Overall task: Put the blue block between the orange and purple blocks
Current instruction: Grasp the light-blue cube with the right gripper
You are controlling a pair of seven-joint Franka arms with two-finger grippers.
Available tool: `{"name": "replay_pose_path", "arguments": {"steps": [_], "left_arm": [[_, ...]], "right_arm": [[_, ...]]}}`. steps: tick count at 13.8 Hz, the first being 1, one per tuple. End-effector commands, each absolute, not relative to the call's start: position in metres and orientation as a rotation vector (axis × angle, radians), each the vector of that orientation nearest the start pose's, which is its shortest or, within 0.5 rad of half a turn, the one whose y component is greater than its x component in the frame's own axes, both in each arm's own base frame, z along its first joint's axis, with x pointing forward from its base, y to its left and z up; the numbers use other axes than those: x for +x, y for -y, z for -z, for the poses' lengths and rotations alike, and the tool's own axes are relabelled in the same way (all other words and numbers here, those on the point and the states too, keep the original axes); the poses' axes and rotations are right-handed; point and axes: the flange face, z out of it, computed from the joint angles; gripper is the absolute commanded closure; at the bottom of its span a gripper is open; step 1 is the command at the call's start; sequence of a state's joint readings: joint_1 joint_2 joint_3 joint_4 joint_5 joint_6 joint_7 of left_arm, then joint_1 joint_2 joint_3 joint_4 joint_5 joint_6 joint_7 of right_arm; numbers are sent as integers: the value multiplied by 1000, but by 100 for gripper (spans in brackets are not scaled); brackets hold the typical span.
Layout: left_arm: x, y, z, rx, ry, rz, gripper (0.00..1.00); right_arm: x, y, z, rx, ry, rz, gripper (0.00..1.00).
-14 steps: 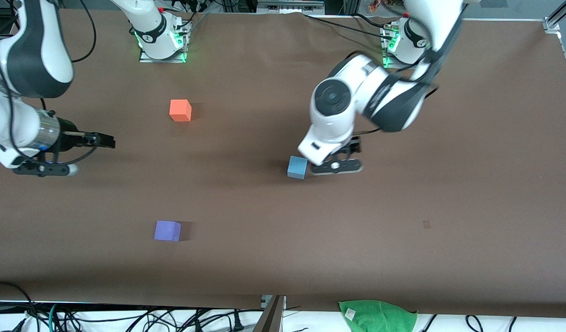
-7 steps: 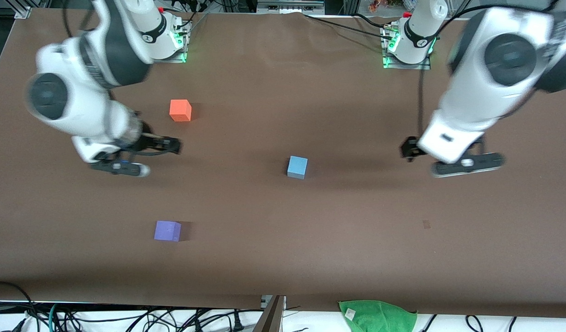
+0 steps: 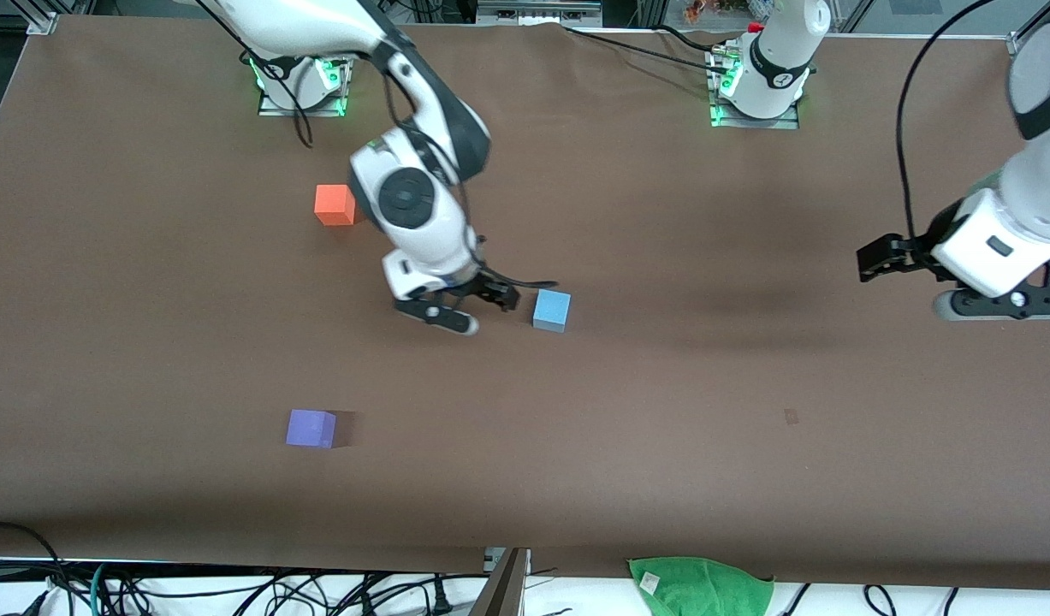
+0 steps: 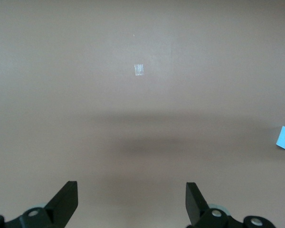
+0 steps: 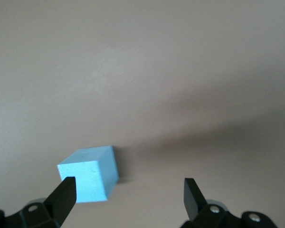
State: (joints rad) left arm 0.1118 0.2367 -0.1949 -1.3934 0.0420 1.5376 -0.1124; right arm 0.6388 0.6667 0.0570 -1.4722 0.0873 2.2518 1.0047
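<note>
The blue block (image 3: 551, 310) sits mid-table, toward the left arm's end from the orange block (image 3: 335, 204) and purple block (image 3: 311, 428). The right gripper (image 3: 477, 310) hovers beside it, fingers spread, empty. The left gripper (image 3: 914, 282) waits, spread, empty. The cube looks light and matte; pinch 2 flat faces

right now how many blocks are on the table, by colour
orange block: 1
blue block: 1
purple block: 1
total: 3
</note>
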Motion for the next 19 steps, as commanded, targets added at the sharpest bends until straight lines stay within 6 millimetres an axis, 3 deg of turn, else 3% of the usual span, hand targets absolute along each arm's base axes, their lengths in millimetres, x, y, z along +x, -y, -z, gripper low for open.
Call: {"name": "replay_pose_path", "arguments": {"steps": [1,2,4,8,14,15,17,18,19], "left_arm": [[584,7,-569,-3195,38,-48,0],[574,7,-568,-3186,24,45,0],[559,11,-565,-3176,56,52,0],[561,14,-559,-3156,64,-23,0],[564,10,-556,-3137,69,-33,0],[563,10,-557,-3138,74,-41,0],[563,11,-557,-3138,69,-46,0],[563,9,-556,-3136,69,-53,0],[561,8,-555,-3137,62,-77,0]], "right_arm": [[556,-502,-271,-2920,-593,112,0],[555,-509,-269,-2912,-595,130,0],[554,-523,-261,-2903,-587,134,0],[544,-558,-237,-2896,-595,183,0],[527,-567,-193,-2980,-465,248,0],[527,-567,-193,-2982,-454,249,5],[535,-561,-196,-2998,-353,258,54],[542,-553,-200,-3007,-302,250,69],[553,-545,-208,-3000,-300,254,72]]}}
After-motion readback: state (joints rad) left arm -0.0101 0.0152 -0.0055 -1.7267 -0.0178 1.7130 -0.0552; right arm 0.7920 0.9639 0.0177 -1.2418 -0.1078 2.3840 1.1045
